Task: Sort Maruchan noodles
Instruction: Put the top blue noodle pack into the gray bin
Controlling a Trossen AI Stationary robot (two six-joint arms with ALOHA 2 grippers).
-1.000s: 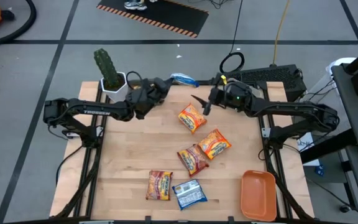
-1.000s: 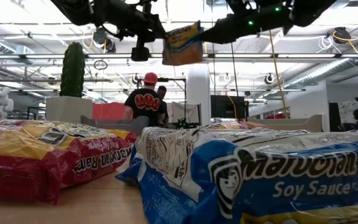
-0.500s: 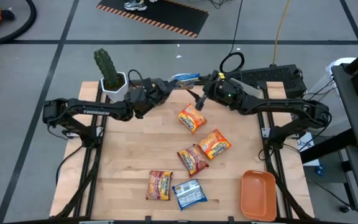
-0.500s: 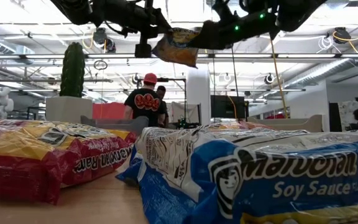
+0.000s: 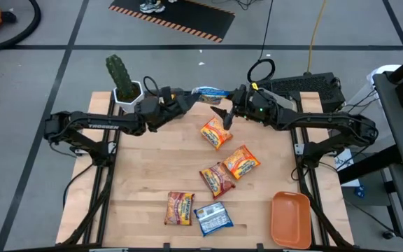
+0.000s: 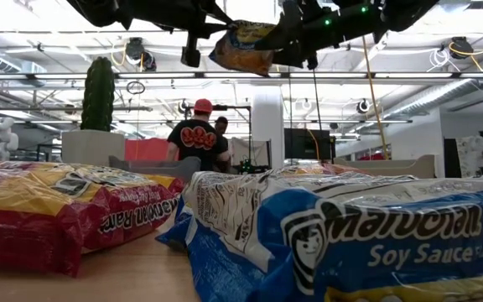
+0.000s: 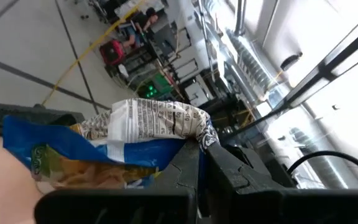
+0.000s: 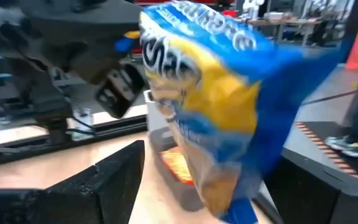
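Observation:
High over the table's far edge hangs a blue-white noodle packet (image 5: pixel 206 91) (image 6: pixel 243 47), with my left gripper (image 5: pixel 185 98) (image 7: pixel 201 148) shut on it. My right gripper (image 5: pixel 224 112) (image 6: pixel 298 35) faces it from the right, open. In the right wrist view, the packet (image 8: pixel 216 112) stands between that gripper's two fingers. On the table lie two orange packets (image 5: pixel 216 132) (image 5: pixel 241 162), two red-brown ones (image 5: pixel 217 178) (image 5: pixel 180 208) and a blue one (image 5: pixel 213 218). My left gripper pinches the packet's crimped white end (image 7: pixel 182 124) between its two fingers. The fingers come about level from the table's left. The packet is lifted clear of the table and juts out slanted toward my right gripper. Whether my right gripper touches the packet I cannot tell.
An orange tray (image 5: pixel 290 219) sits at the near right corner. A cactus in a white pot (image 5: pixel 124 84) stands at the far left corner. A dark keyboard (image 5: pixel 306 87) lies beyond the far right edge. People stand in the room behind.
My left gripper has rolled about its own line, tipping the blue-white packet from hanging upright to slanting. My right gripper has also rolled and has come up to the packet's free end, staying open.

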